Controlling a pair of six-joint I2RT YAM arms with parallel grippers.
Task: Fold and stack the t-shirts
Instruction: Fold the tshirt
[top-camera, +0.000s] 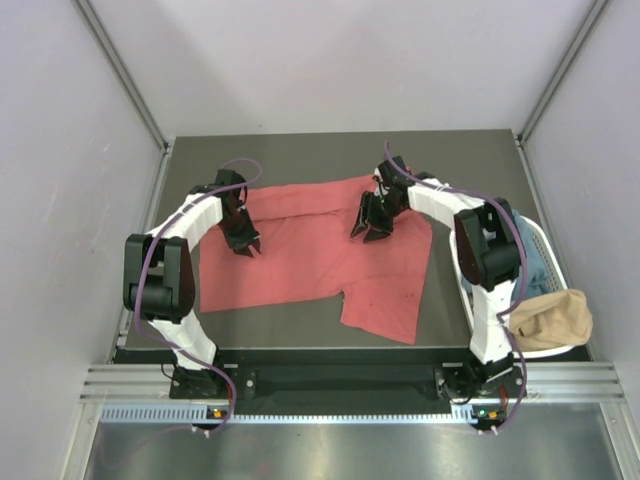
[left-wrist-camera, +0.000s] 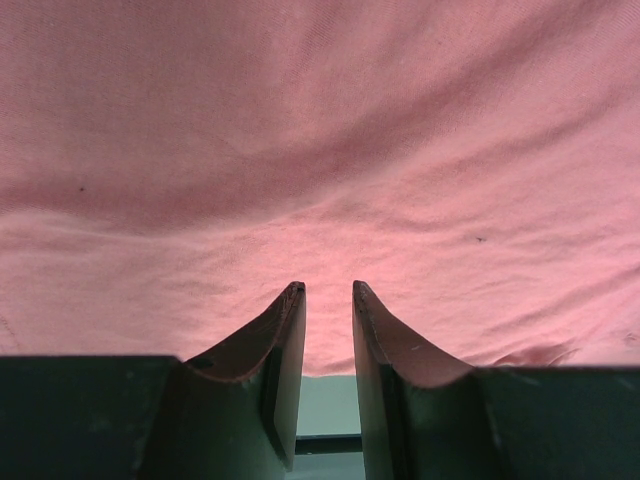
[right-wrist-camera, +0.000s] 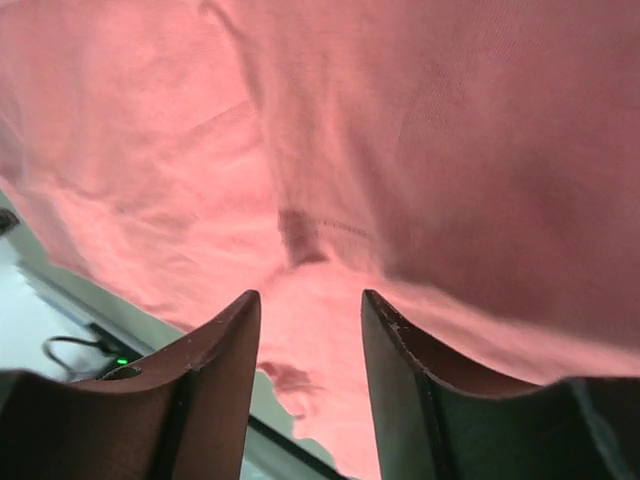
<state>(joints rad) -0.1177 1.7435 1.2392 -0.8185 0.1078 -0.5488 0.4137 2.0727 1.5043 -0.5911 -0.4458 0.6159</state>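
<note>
R fingers (right-wrist-camera: 215, 380) released over coral-red t-shirt (top-camera: 310, 255); L fingers (left-wrist-camera: 280, 370) narrowly apart, poss. pinching cloth, can't tell.

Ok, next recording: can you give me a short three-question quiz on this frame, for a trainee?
1. True or false: the coral-red cloth t-shirt lies spread on the dark table.
2. What is in the white slotted plastic basket? A) a blue cloth garment and a tan cloth garment; B) nothing; C) a green towel.
3. In its own wrist view, do the jaws of the right gripper stand apart or shut?

Key
1. True.
2. A.
3. Apart.
</note>
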